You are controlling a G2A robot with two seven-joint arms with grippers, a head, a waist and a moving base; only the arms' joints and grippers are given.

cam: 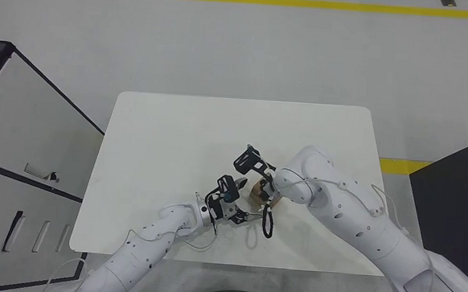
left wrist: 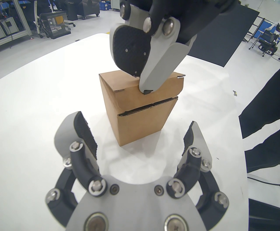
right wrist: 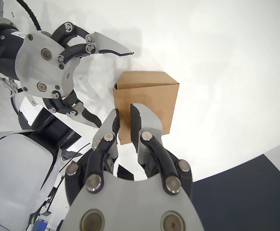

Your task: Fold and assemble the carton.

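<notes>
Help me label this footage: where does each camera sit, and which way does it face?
Top view: above the arms, looking down at the white table and the carton; both arms show.
Left wrist view: behind the left gripper, facing the carton's side; the right gripper is at its top.
Right wrist view: above the right gripper, looking down on the carton's top; the left gripper stands beside it.
Shared: all show the carton; each wrist view shows the other arm's gripper.
</notes>
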